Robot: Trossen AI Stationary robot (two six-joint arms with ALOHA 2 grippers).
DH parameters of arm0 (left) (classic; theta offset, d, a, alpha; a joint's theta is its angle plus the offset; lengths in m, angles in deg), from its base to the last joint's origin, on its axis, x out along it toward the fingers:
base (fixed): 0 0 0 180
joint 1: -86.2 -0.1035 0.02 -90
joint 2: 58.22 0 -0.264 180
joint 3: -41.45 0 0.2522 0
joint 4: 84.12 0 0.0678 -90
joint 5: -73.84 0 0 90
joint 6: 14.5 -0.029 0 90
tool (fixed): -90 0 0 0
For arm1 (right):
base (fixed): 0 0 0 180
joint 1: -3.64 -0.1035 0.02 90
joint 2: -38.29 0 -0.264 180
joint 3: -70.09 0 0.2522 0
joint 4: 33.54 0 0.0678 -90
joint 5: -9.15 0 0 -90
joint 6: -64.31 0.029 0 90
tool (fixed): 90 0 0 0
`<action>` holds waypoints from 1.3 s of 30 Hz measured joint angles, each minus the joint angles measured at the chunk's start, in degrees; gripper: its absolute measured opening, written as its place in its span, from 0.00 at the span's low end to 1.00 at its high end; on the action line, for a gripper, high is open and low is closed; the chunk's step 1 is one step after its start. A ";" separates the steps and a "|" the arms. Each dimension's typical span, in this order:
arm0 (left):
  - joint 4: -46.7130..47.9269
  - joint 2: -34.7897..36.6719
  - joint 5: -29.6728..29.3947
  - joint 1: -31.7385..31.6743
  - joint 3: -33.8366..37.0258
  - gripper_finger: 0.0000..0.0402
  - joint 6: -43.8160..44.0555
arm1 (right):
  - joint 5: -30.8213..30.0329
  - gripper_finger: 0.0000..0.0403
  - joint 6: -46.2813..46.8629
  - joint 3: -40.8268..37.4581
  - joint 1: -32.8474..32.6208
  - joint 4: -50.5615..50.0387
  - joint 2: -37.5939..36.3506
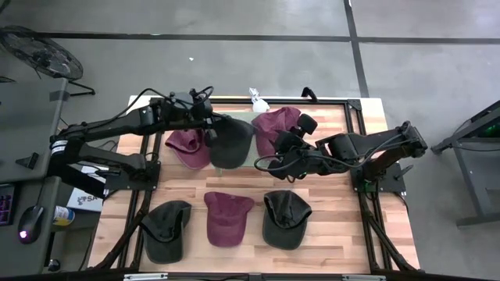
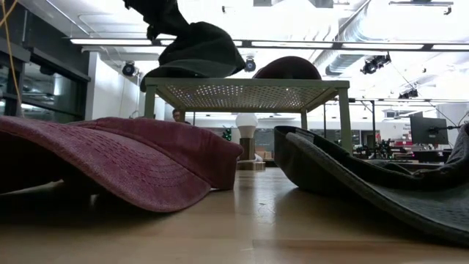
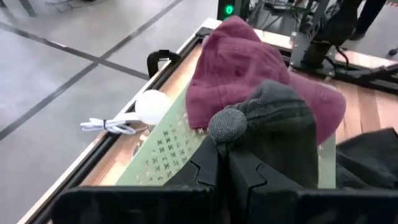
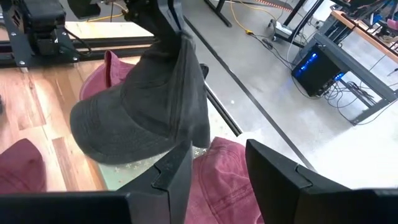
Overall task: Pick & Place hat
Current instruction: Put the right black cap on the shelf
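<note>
**Grey hat going onto the perforated rack**

Left gripper (image 3: pixel 227 163): jaws pinched on the grey hat (image 1: pixel 230 140), held by its crown over the rack (image 2: pixel 245 92), beside the maroon hat (image 1: pixel 275 125). Right gripper (image 4: pixel 214 163): jaws apart, empty, near the rack.

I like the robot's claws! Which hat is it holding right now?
The dark grey hat on the little raised rack. The left gripper pinches its top. The other hats lie free, and the right gripper is open and holds nothing.

arms: two, dark, jointed | cables: black, looped along links | right claw (image 4: pixel 214 171): black, blocky fingers
</note>
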 joint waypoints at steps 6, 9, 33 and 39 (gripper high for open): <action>-4.43 -0.16 -0.07 0.00 -0.04 0.00 1.43 | 0.02 0.35 0.15 0.00 0.00 -0.02 0.00; -6.46 -0.19 -0.23 0.00 -0.02 0.00 2.17 | 0.04 0.35 0.17 0.00 0.00 -0.02 0.00; -7.59 -4.16 -4.96 0.00 -0.02 0.00 5.31 | -1.71 0.35 0.61 0.00 0.17 -3.19 5.08; -11.69 -6.11 -6.04 0.00 -0.01 0.00 9.16 | -1.83 0.35 1.87 0.00 0.15 -3.30 5.16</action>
